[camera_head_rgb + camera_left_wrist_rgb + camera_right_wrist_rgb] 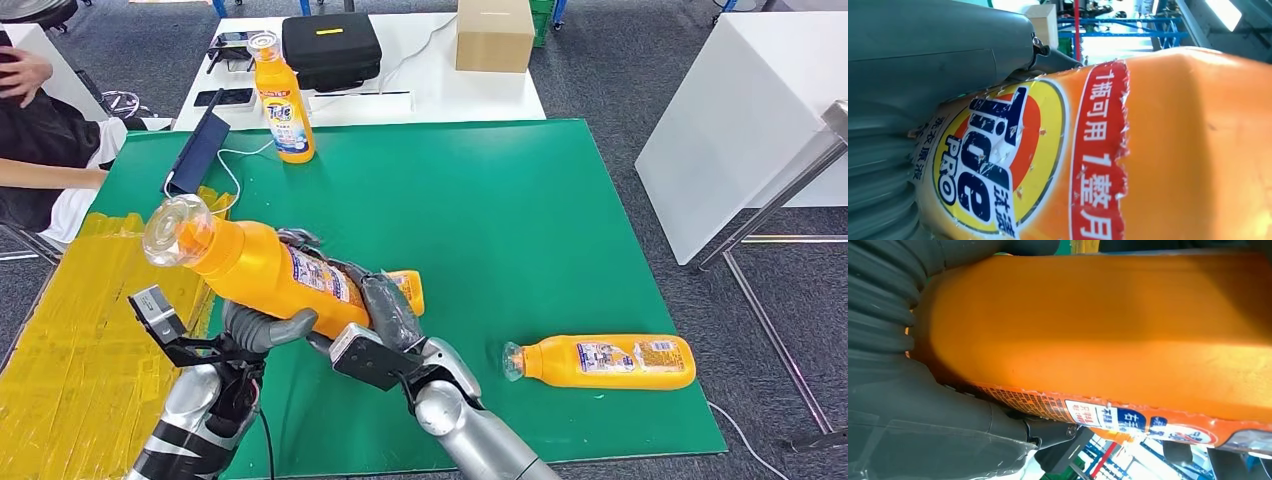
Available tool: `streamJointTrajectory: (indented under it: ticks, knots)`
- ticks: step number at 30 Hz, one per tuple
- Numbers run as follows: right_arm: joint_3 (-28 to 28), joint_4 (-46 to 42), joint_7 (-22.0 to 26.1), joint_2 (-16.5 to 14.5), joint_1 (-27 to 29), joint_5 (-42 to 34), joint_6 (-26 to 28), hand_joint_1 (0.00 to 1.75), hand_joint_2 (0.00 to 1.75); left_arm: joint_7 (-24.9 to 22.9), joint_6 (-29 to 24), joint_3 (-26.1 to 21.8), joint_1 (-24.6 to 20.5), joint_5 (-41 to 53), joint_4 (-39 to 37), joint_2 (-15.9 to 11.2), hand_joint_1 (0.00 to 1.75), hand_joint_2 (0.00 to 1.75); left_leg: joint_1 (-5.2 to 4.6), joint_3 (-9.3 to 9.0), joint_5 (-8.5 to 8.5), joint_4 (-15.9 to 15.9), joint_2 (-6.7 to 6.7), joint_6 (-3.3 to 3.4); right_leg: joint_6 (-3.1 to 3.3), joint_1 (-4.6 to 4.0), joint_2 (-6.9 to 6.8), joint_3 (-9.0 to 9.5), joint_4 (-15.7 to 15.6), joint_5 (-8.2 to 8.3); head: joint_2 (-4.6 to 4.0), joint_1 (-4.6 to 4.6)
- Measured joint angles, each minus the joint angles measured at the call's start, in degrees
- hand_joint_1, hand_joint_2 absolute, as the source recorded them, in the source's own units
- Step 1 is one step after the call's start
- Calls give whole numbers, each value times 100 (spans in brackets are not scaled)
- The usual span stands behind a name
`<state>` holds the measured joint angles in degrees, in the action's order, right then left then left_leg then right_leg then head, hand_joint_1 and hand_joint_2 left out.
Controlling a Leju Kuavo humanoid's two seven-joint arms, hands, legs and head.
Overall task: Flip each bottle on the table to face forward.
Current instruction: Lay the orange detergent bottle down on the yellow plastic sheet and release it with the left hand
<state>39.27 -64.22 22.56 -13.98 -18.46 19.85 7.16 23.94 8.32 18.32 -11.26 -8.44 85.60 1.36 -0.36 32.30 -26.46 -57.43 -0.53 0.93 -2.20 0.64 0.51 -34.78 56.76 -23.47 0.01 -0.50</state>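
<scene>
- Held bottle: orange, clear cap, lifted off the green surface near its front-left part, tilted w/ cap end up and toward the left; label w/ blue text faces up in head view
- Left hand grips it from below, mid-body, thumb curled up around the side; left wrist view has the round yellow-blue logo label close up
- Right hand wraps the bottle's base end, fingers over the top; right wrist view has plain orange side + strip of fine-print label
- Lying bottle: on its side at front right of surface, cap pointing left, well apart from both hands
- Standing bottle: upright at back-left edge, label facing the robot
- Dark flat device w/ white cable beside it; black case and cardboard box on white table behind
- Person's arm at far left
</scene>
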Motion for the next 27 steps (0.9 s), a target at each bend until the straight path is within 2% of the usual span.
streamJointTrajectory:
  ticks: [5, 6, 9, 10, 14, 17, 20, 24, 27]
  knots:
    - [52, -9, 1, 17, 69, 3, 60, 175, 175, -10, -45, -32, 103, -12, 85, 21, 175, 175, 0, 0, 0, 0, 0, 0, 0, 0, 0, -1, 0, 0, 0, -1]
    - [58, -18, 4, 19, 89, 4, 80, 165, 175, -14, -58, -40, 130, -12, 110, 28, 175, 175, 0, 0, 0, 0, 0, 0, 0, 0, 0, -2, 0, 0, 0, 0]
    - [70, -77, 33, 31, 164, 4, 154, 35, 175, -19, -121, -54, 208, -15, 191, 49, 175, 175, 0, 0, 0, 0, 1, 0, 0, 0, 0, -2, 0, 0, -1, 1]
    - [72, -113, 62, 38, 200, 4, 184, 1, 175, -19, -171, -62, 231, -15, 224, 59, 175, 175, 0, 0, 0, 0, 1, 0, 0, 0, 0, -3, 0, 0, 0, 0]
    - [65, -428, 253, 119, 451, -39, 353, 0, 175, 108, -543, -127, 310, 161, 449, 83, 175, 175, 0, 2, 0, 0, 0, 0, 0, 0, 0, -3, 0, 0, 0, 0]
    - [21, -842, 383, 234, 673, -92, 452, 0, 175, 319, -1051, -260, 290, 646, 664, 74, 175, 175, 0, 3, 0, 0, 0, 0, 0, 0, 0, -4, 0, 0, -1, -1]
    - [-57, -1320, 465, 397, 850, -59, 534, 0, 175, 362, -1682, -446, 153, 1558, 782, -7, 175, 175, 0, 2, 0, 0, -3, 0, 0, 0, -1, -3, 0, 0, 0, 0]
    - [-138, -1788, 500, 566, 972, -11, 562, 0, 175, 305, -2096, -575, -8, 2351, 837, -116, 175, 175, 0, 1, 0, 0, 1, 0, 0, 0, 0, -2, 0, 0, 0, 0]
    - [-222, -2084, 603, 661, 1075, -62, 610, 0, 175, -29, -2702, -619, -130, 3610, 837, -263, 175, 175, 0, 1, 0, 0, -2, 0, 0, 0, 0, -2, 0, 0, -1, -1]
